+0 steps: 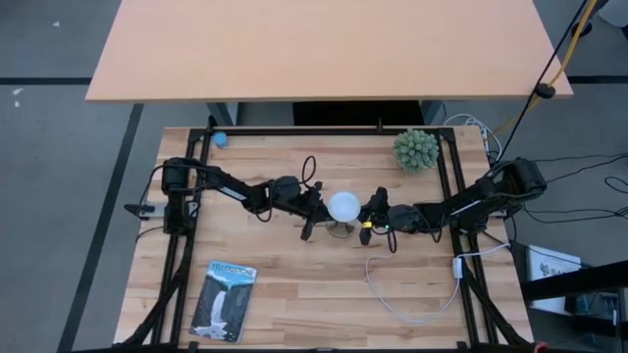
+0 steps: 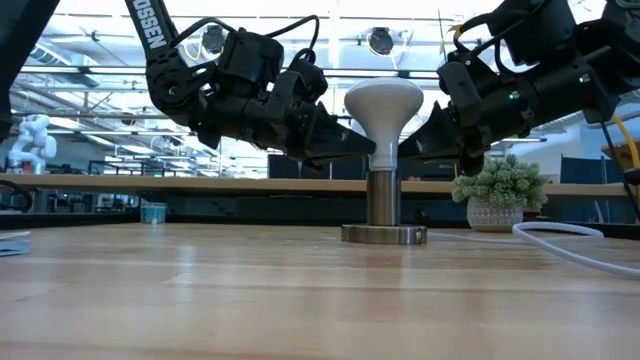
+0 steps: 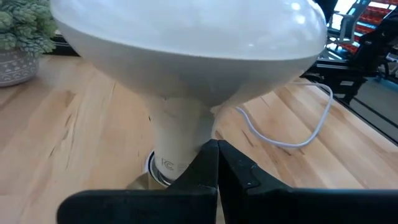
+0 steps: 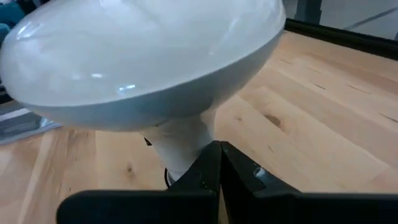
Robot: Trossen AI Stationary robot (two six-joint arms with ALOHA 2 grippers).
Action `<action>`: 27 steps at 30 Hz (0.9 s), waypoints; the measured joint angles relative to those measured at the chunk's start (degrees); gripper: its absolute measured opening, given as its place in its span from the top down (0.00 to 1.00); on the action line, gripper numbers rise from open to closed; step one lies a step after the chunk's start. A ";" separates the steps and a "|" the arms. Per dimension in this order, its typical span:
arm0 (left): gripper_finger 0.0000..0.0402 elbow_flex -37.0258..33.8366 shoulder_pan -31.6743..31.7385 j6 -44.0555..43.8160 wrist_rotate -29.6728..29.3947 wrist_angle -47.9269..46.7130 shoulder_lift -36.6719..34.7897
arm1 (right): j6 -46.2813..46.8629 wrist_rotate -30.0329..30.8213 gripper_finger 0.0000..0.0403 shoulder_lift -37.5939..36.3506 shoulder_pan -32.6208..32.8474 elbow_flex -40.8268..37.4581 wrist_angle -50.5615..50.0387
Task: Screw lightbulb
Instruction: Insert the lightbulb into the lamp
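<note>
A: At the middle of the table, what do you have in front of you?

B: You have the lightbulb [image 2: 383,105] standing upright in the socket base [image 2: 384,234], dome up, neck down in the metal sleeve. Your left gripper [image 2: 345,143] sits against one side of the neck and your right gripper [image 2: 425,145] against the other. Each wrist view shows its two fingers pressed together with nothing between them, so both are clenched empty, tips touching or just beside the neck.

A: How far along are you?

B: By the look of it, the bulb is seated and straight. You cannot tell from these views whether the thread is fully turned in, so a last tightening may remain.

A: What room do you have?

B: Bare wood lies open on the near side. The white cord [image 1: 412,294] loops near your right arm. A booklet [image 1: 223,300] lies well apart at the near left corner. Farther back, the green plant [image 1: 416,149] stands near the far right edge and a small blue object [image 1: 220,139] near the far left corner.
</note>
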 joint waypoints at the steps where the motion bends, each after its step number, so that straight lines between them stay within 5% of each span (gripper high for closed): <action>1: 1.00 0.00 0.12 -0.04 0.04 -0.02 -0.02 | 0.33 -0.26 1.00 -0.01 0.00 0.00 -0.03; 27: 1.00 0.13 3.45 -3.19 0.11 -4.63 0.11 | 3.37 -8.94 1.00 -0.79 3.78 0.37 -0.57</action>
